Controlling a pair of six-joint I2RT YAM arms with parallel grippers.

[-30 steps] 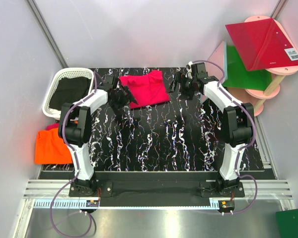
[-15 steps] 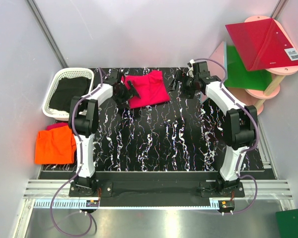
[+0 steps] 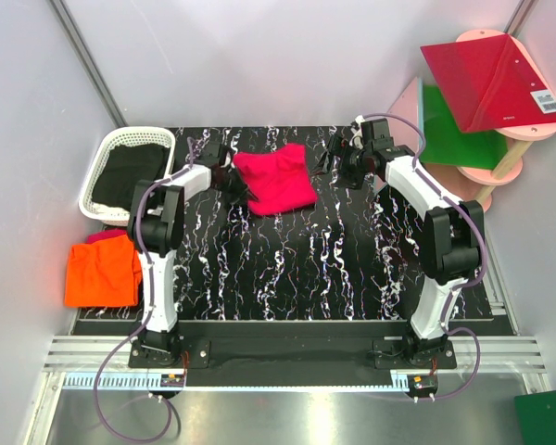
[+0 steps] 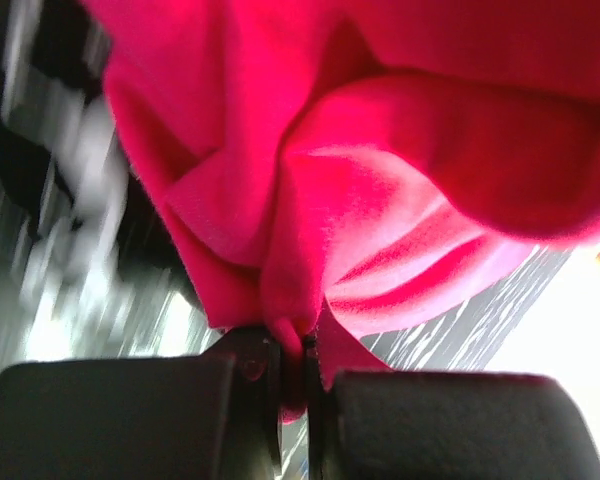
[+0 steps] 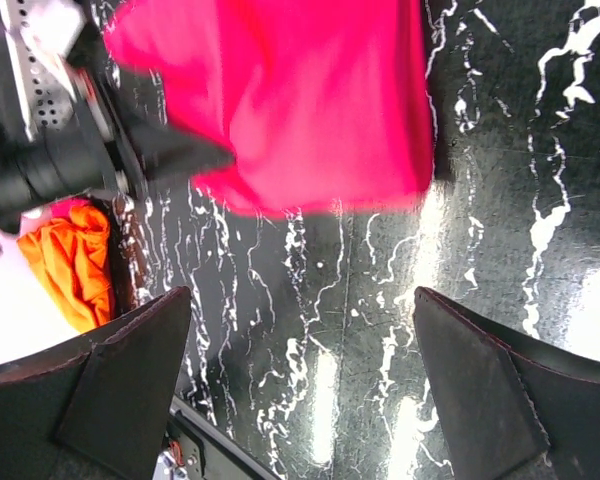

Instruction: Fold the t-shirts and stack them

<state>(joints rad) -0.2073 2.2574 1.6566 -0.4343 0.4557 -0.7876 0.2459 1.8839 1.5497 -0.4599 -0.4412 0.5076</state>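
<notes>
Left wrist view: your left gripper (image 4: 302, 365) is pinched tight on a fold of the soft hot pink cloth t-shirt (image 4: 400, 150). Your right gripper (image 5: 302, 340) gapes wide, holding nothing.

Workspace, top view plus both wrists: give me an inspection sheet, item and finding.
Surface: black table with white veining.
Job's things: pink t-shirt bunched at the far side; orange t-shirt at the left edge.
Clutter: white basket, dark contents, far left.
Grippers: left gripper shut on the pink t-shirt's edge; right gripper open, apart from it.
Cables: purple cables along both arms.
Surroundings: red panel and green panel on a pink stand, far right.
</notes>
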